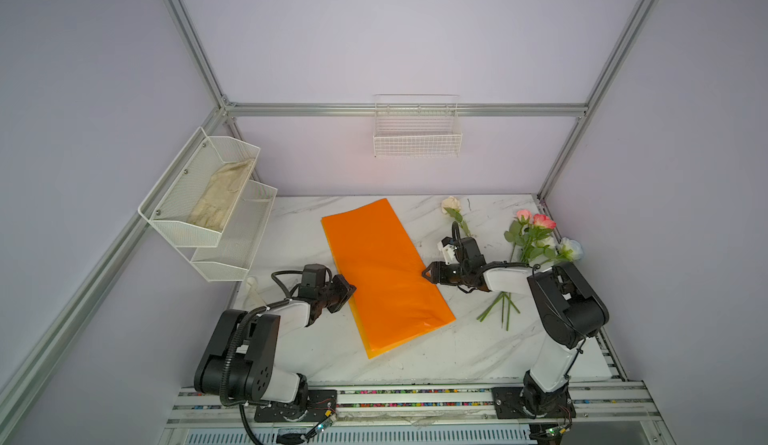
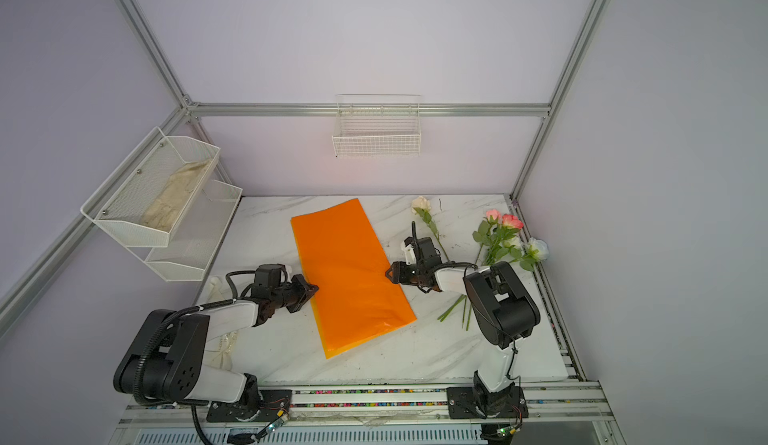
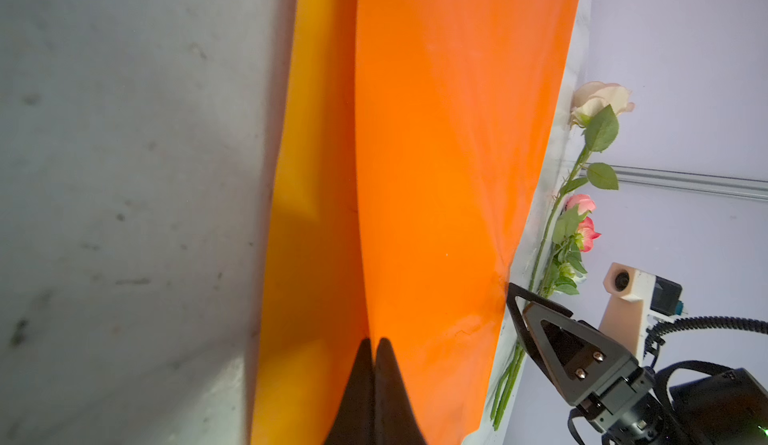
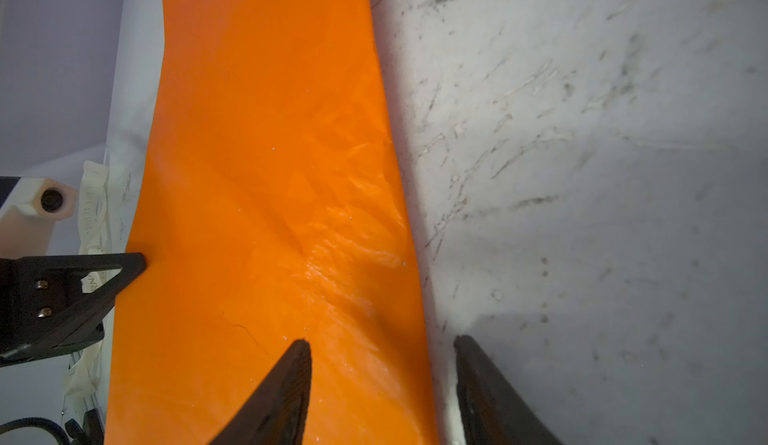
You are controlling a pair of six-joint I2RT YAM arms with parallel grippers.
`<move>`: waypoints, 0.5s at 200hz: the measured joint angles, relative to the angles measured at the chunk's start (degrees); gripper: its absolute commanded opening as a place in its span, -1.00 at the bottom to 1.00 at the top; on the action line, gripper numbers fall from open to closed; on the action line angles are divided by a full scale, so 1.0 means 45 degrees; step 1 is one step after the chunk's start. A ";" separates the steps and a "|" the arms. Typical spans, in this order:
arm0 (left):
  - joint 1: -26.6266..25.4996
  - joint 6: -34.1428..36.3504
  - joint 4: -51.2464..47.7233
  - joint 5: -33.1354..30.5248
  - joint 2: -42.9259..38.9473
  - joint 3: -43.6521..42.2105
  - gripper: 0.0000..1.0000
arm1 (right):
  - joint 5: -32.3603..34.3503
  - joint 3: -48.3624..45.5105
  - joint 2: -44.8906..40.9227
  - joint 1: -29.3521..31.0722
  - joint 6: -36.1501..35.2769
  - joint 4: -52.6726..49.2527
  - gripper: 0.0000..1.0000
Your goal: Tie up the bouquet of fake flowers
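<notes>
Your left gripper (image 3: 374, 345) is pinched shut on one long edge of the flat orange paper (image 1: 382, 272); your right gripper (image 4: 381, 341) straddles the opposite edge, jaws apart. Cream, pink and white roses (image 1: 534, 235) lie loose beyond that edge.

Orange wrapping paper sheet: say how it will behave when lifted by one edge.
Probably floppy: the thin, glossy orange wrapping paper sheet shows creases in the right wrist view. Likely light and slippery; layers separate at the shut left gripper, so they may slide apart.
</notes>
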 measured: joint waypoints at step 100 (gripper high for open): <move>-0.0423 -0.0194 -0.0622 0.0529 -0.1700 0.1826 -1.00 | 0.1632 -0.0792 -0.7096 0.2166 -0.3565 0.1253 0.32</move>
